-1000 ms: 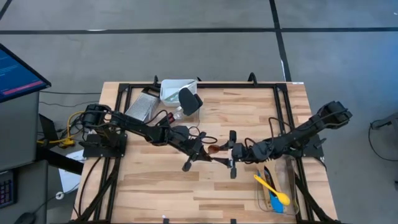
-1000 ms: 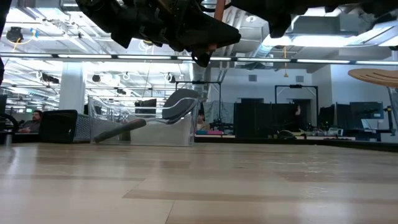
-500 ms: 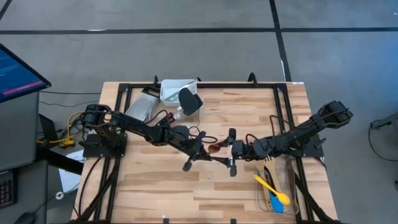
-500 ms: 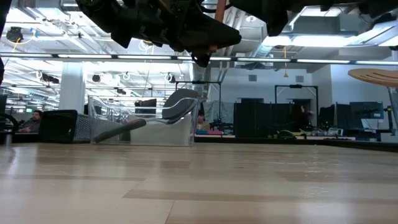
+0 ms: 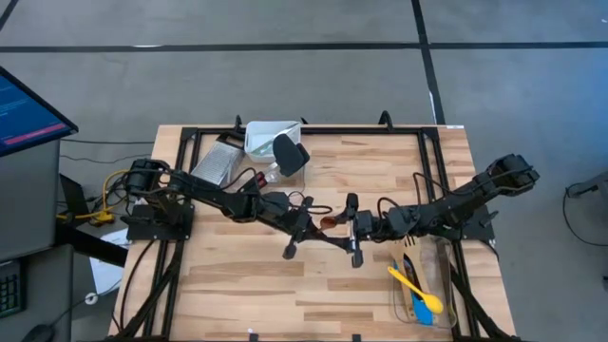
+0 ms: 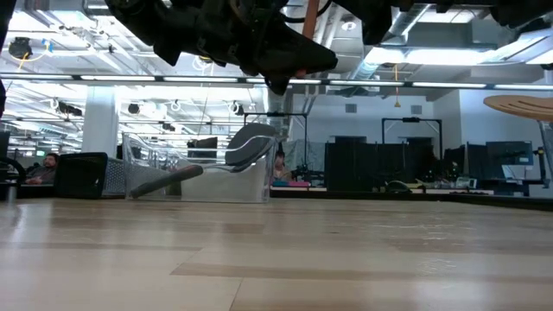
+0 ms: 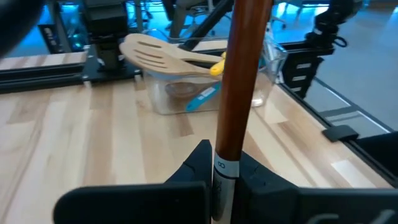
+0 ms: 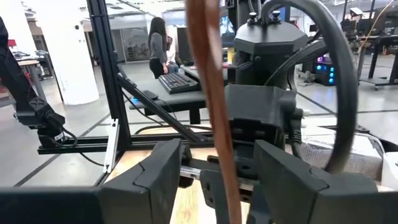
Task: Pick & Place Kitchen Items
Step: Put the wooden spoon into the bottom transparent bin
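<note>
no text, label or number can be read anywhere in these views.

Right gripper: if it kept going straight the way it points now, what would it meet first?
The brown-handled utensil, standing between the right gripper's open jaws and held by the left gripper. Right behind it is the left gripper itself; depth is hard to judge.

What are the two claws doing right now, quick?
Left gripper: shut on the brown wooden handle, held above the table.
Right gripper: open, its fingers either side of the same handle, not clamped.
</note>
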